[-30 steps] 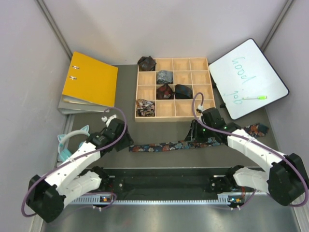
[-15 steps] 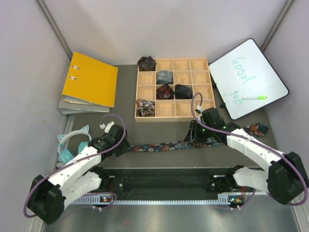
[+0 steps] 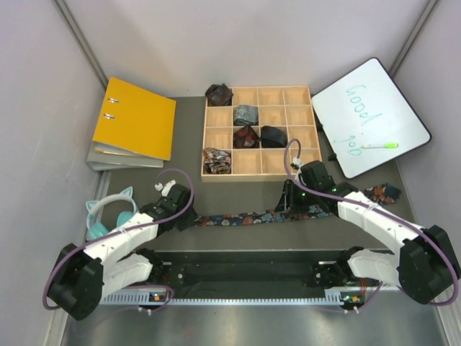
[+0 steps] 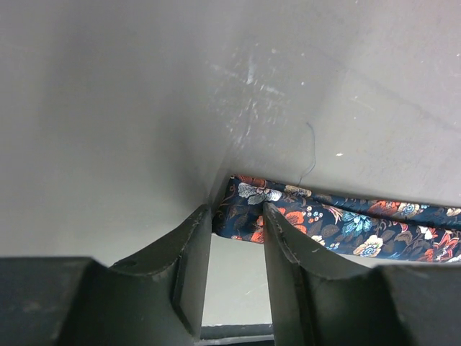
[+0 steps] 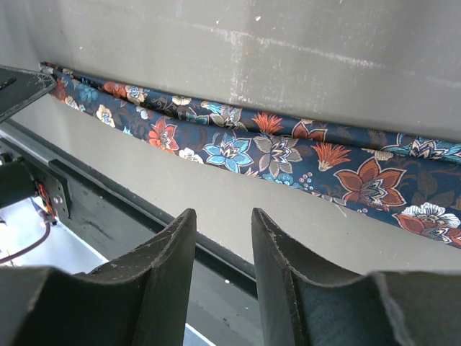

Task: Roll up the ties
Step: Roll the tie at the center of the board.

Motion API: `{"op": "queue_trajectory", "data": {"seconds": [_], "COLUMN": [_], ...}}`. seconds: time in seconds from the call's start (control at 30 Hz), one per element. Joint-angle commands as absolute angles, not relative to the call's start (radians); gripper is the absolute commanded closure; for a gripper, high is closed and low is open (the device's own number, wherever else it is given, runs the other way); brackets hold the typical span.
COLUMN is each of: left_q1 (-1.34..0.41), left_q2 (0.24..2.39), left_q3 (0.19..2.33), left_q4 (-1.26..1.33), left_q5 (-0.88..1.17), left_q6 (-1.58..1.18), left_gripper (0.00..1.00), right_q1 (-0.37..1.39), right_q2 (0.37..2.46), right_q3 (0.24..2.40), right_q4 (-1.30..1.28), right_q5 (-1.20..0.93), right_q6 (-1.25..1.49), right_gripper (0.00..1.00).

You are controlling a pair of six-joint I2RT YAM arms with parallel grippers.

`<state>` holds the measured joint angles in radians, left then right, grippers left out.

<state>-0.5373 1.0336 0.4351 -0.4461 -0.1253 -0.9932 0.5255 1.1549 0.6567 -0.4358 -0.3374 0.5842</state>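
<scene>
Left gripper (image 4: pixel 236 210) is sitting with its jaws partly apart and nothing pinched. The narrow end of the floral navy tie (image 4: pixel 338 227) is lying right at its fingertips and running off to the right of them. Right gripper (image 5: pixel 223 213) is hovering with jaws apart too, holding nothing, and the same tie is stretching flat across the table (image 5: pixel 324 29) just ahead of its fingers.

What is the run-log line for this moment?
work: floral tie flat, unrolled, before tray | left fingers: open at its narrow end, not gripping | right fingers: open near its middle, not gripping | stored: five rolled ties
</scene>
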Motion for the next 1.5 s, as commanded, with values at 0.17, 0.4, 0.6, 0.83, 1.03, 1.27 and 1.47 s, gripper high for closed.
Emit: {"op": "queue_trajectory", "data": {"seconds": [0.17, 0.4, 0.6, 0.83, 1.03, 1.27, 1.47], "left_q1": [-0.534, -0.534, -0.534, -0.534, -0.534, -0.534, -0.534], "left_q2": [1.029, 0.989, 0.989, 0.982, 0.971, 0.948, 0.939], "left_q3": [0.403, 0.383, 0.422, 0.471, 0.499, 0.512, 0.552], "left_q4": [-0.394, -0.388, -0.42, -0.475, -0.505, -0.534, -0.566], "left_q5": [-0.163, -0.175, -0.176, -0.179, -0.175, -0.169, -0.166], "left_q6": [-0.971, -0.953, -0.924, -0.907, -0.89, -0.887, -0.874], "left_gripper": [0.66, 0.82, 0.86, 0.93, 0.97, 0.98, 0.98], "right_q1": [0.537, 0.558, 0.679, 0.853, 0.953, 0.982, 0.983], "right_q2": [1.187, 1.224, 1.293, 1.475, 1.658, 1.821, 1.902], "right_q3": [0.699, 0.73, 0.788, 0.917, 1.028, 1.124, 1.181], "right_q4": [-0.43, -0.422, -0.376, -0.272, -0.155, -0.075, -0.077], "right_q5": [-0.348, -0.345, -0.313, -0.259, -0.261, -0.311, -0.321], "right_q6": [0.569, 0.584, 0.649, 0.784, 0.865, 0.907, 0.905], "right_gripper": [0.63, 0.63, 0.63, 0.67, 0.84, 0.96, 0.98]}}
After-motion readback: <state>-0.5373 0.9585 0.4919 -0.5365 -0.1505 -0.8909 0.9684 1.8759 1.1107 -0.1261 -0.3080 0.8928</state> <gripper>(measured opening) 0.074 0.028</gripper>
